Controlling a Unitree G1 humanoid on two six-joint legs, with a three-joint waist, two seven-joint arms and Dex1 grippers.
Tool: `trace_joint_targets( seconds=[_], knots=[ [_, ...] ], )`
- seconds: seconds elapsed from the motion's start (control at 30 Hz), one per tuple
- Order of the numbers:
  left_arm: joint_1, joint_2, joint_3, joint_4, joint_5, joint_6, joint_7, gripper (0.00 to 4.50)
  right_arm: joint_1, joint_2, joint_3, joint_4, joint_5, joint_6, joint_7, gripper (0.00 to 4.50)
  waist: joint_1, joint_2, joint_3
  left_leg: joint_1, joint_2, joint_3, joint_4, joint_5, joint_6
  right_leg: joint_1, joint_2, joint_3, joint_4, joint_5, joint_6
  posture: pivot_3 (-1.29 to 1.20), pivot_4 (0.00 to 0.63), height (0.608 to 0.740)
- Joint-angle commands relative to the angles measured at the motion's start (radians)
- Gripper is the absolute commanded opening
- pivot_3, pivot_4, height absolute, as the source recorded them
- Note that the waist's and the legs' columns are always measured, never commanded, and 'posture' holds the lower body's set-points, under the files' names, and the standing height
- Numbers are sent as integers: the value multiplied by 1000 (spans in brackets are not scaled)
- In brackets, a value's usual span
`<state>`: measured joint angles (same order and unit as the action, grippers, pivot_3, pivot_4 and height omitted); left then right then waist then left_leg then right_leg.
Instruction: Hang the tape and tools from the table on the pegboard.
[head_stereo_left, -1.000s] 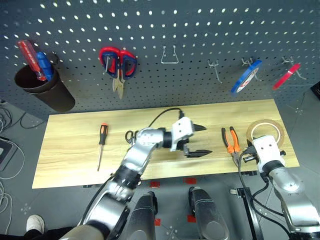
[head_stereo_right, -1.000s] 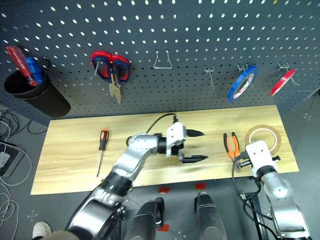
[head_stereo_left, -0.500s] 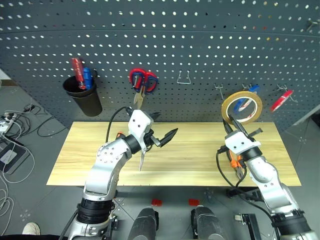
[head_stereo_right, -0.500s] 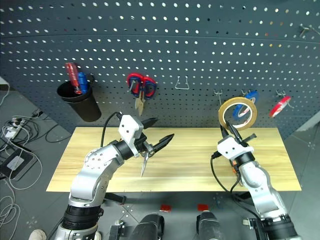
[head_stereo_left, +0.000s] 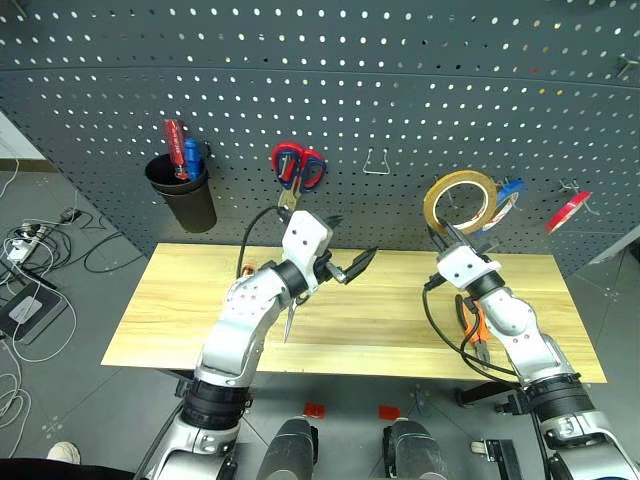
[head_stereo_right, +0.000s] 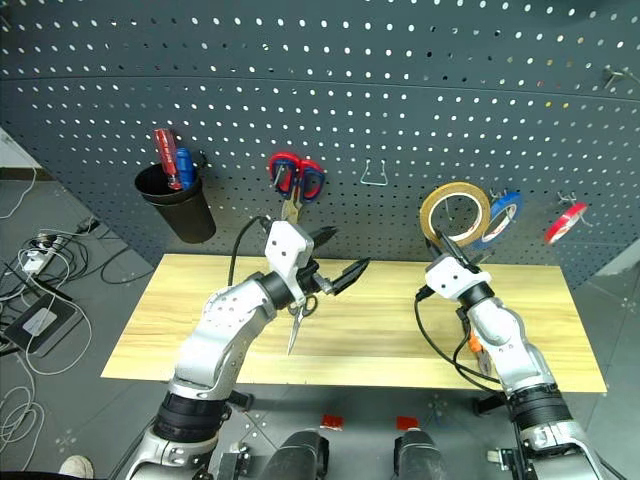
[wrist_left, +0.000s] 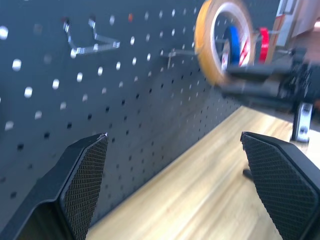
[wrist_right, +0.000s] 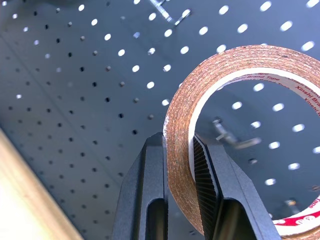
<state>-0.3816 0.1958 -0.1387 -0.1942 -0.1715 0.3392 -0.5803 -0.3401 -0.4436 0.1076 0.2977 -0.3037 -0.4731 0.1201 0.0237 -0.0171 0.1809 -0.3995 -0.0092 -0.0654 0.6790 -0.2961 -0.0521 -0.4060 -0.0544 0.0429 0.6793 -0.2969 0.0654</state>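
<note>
My right gripper (wrist_right: 177, 165) pinching the tan-yellow tape roll (head_stereo_left: 459, 200) upright before the dark grey pegboard (head_stereo_left: 400, 90), my left gripper (head_stereo_left: 345, 262) spread empty above the pale wooden table (head_stereo_left: 160, 320), orange-handled pliers (head_stereo_left: 473, 328) lying there.

free: bare hook (head_stereo_left: 376, 163) | blocked: blue roll (head_stereo_left: 508, 195) behind tape (head_stereo_left: 460, 203)

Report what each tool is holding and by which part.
Right tool pinches the tape across the ring's wall at its lower edge. Left tool is open, holding nothing.
</note>
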Motion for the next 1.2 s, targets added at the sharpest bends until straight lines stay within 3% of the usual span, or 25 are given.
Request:
trace_joint_targets(
  seconds=[0.03,0.33,0.37,0.7,0.83,1.0,1.13,1.2],
  knots=[
    [-13,-6,-16,-14,-11,-22,-4,4500,-21,9,0,-22,31,-26,26,423,-1,0,-3,0,0,0,0,0,0,0,0,0,0,0,0,98,105,740],
    [0,-2,-29,-27,-17,-18,-5,4500,-24,40,-2,-13,91,-4,111,423,0,0,-13,0,0,0,0,0,0,0,0,0,0,0,0,96,107,740],
    [-3,-3,-30,-24,-18,-18,-5,4500,-23,40,-7,-13,93,-3,111,1178,0,0,-14,0,0,0,0,0,0,0,0,0,0,0,0,96,109,740],
    [19,9,-33,-29,-20,-24,-15,4500,63,32,-53,-81,137,90,131,4406,0,0,-25,1,0,0,0,0,0,0,0,0,1,0,0,89,123,740],
    [60,29,-29,-44,-26,-16,-28,4500,168,33,-80,-200,184,257,164,4461,-1,0,-25,1,0,0,0,0,1,0,0,1,1,0,0,88,137,740],
    [155,110,-73,-31,-8,-20,-100,4500,274,49,-122,-373,295,757,225,4461,-2,1,-24,1,1,-3,0,-1,2,1,0,1,1,0,0,72,177,740],
    [185,169,-103,-36,3,-38,-149,4500,230,116,-220,-452,386,1142,151,4461,-3,4,-16,2,1,-6,0,-3,6,1,0,1,1,0,0,46,228,740],
    [167,174,-102,-27,-7,-33,-160,4500,182,126,-241,-449,393,1250,125,4461,-5,7,-13,2,1,-6,1,-4,7,2,0,1,1,0,-1,43,243,740]
  ],
)
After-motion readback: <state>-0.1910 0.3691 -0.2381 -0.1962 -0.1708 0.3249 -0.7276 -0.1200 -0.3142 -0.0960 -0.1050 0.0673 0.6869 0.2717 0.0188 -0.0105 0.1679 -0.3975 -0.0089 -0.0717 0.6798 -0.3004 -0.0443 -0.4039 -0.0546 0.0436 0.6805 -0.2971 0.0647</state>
